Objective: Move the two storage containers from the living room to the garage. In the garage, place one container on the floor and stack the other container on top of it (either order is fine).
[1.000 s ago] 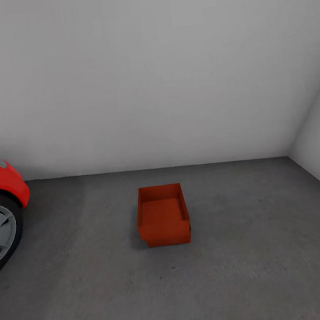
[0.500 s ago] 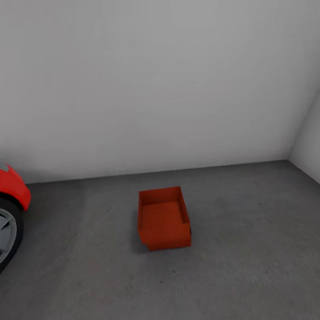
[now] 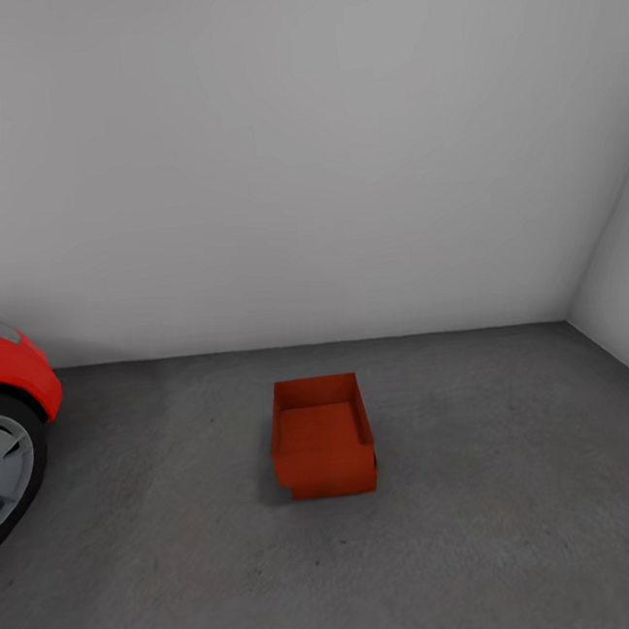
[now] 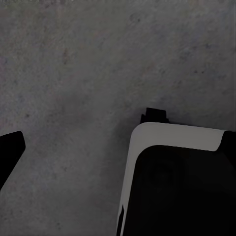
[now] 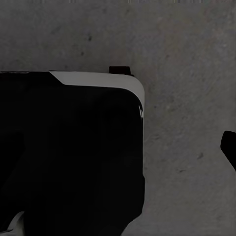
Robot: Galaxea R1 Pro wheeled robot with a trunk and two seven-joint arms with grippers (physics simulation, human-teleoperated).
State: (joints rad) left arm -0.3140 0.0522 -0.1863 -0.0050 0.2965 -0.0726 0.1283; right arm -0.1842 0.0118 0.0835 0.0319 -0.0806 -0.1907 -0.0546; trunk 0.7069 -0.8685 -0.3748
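Observation:
Two orange-red storage containers stand upright in a stack, the top one lidless, on the dark grey concrete floor (image 3: 495,528) of the garage, a short way out from the pale back wall. Nothing lies inside the top one. In the left wrist view, one dark fingertip (image 4: 9,147) of my left gripper shows at the picture's edge over bare floor. The right wrist view likewise has one dark fingertip (image 5: 229,147) at its edge. No object sits between the fingers of either gripper. Both hang beside my black-and-white base (image 4: 177,182), well away from the containers.
The red car (image 3: 3,365), with its front wheel (image 3: 2,467), stands at the left. Pale grey walls close the back and the right side (image 3: 625,299). Open concrete lies around the containers and toward me.
The whole head picture has slid down slightly, so the camera has moved. The containers have not shifted on the floor.

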